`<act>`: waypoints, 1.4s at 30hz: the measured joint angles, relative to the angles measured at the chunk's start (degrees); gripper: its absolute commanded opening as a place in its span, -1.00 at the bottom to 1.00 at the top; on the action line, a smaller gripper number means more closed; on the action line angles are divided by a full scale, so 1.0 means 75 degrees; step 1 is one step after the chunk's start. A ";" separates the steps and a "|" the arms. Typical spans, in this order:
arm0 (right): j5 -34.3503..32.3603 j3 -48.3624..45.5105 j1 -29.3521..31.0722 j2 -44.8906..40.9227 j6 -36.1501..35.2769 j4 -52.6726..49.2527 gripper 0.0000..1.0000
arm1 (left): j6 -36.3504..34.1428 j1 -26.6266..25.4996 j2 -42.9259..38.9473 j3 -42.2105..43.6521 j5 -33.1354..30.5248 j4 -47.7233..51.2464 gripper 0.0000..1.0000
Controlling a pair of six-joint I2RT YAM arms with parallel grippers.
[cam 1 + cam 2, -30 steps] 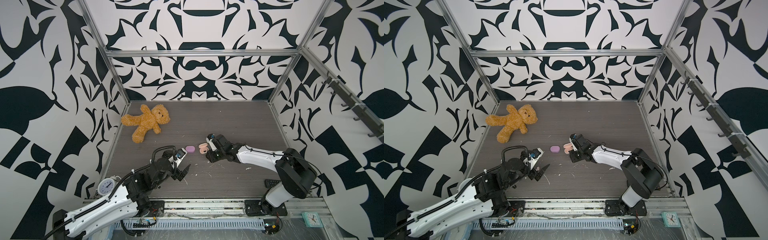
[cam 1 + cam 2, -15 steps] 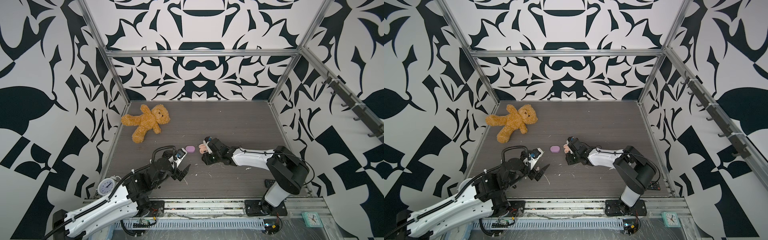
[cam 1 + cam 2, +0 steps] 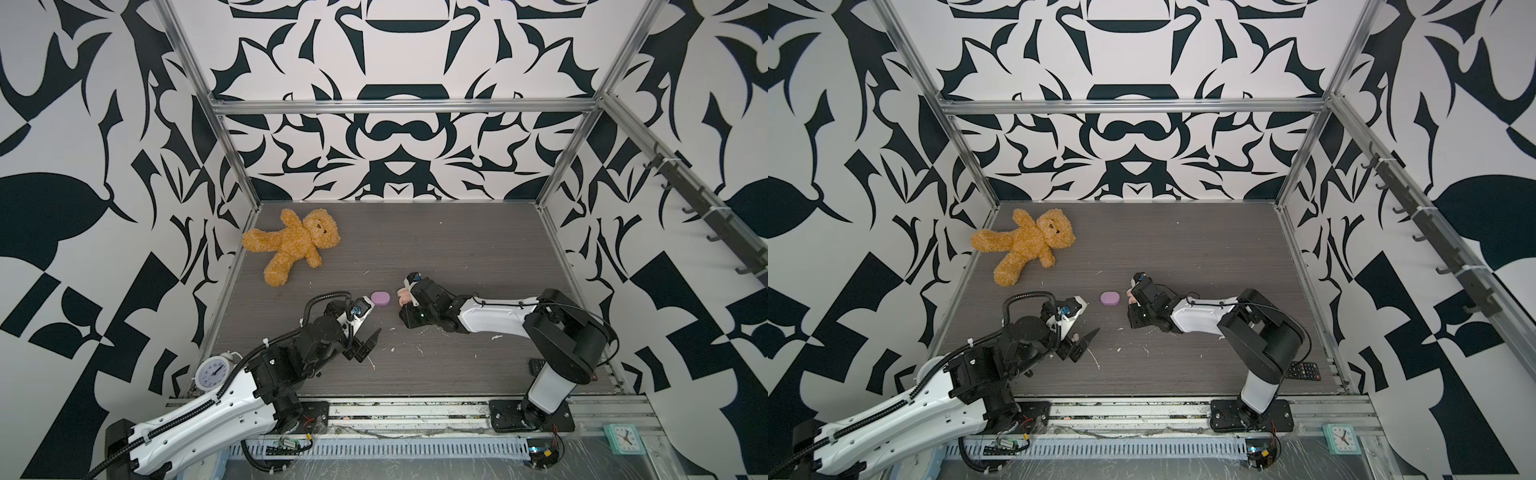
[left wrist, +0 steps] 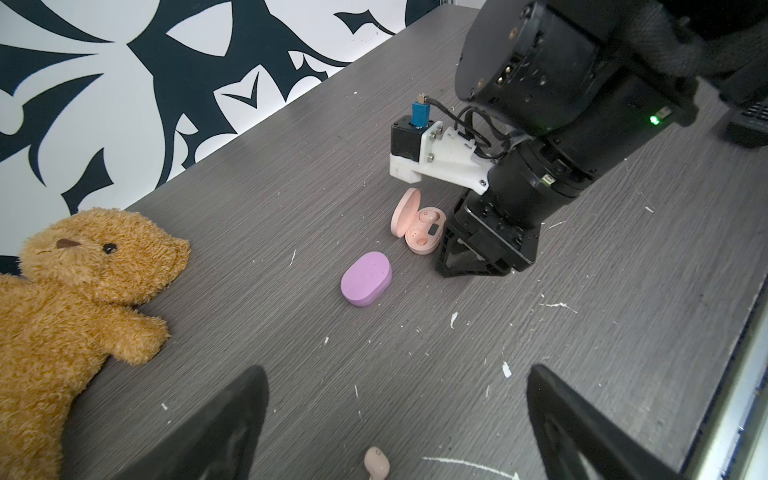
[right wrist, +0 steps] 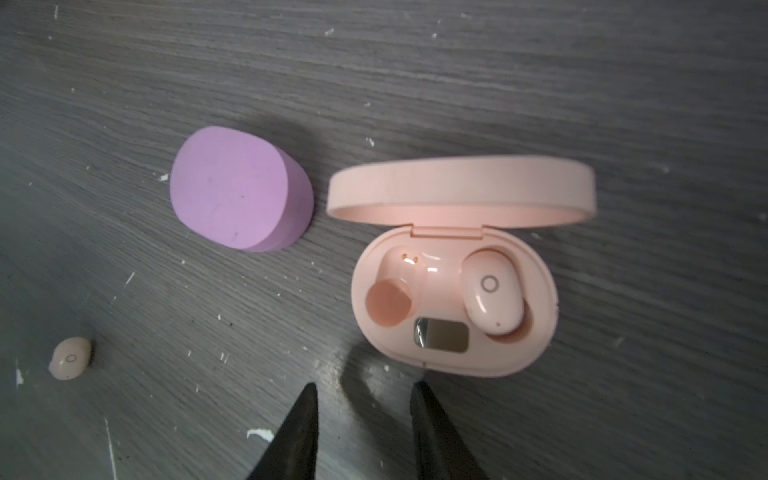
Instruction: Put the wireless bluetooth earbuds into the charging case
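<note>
Right claw (image 5: 363, 384) is down low over the surface (image 3: 436, 249), tips aimed at the front rim of the pink case (image 5: 453, 291), just short of it. Its jaws are released, a modest gap between them and nothing in that gap. The pink case has its lid flipped up, and there is one peach earbud (image 5: 492, 297) sitting in its socket, ring mark facing up. The neighbouring socket is bare, its little gold contacts showing. Just beside the pink case, lid side, lies the lilac case (image 5: 241, 199), closed and flat on the surface, the two near but apart. The second peach earbud (image 4: 376, 461) is loose on the surface, well apart from both cases. It lies right by the left claw (image 4: 397, 370), which is spread wide with nothing in it, and in the left wrist view it shows between the two black fingers. White scraps (image 4: 453, 320) are scattered across the grey wood grain. Over at the far left corner a teddy bear (image 3: 291, 245) sprawls on its back. An alarm clock (image 3: 214, 372) stands at the near left edge, and a remote (image 3: 1304, 370) lies behind the right arm.
</note>
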State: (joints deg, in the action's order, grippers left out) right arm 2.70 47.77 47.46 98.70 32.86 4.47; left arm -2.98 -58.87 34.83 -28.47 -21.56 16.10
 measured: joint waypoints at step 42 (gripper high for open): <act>0.0574 0.0286 -0.0985 -0.1332 -0.0612 -0.0691 -0.18 | 0.0000 0.0000 -0.0041 0.0000 0.0003 0.0000 0.99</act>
State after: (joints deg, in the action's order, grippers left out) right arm 7.01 49.91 40.07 88.71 28.27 -0.71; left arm -2.98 -58.87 34.52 -28.47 -21.54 16.10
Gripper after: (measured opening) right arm 0.411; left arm 0.993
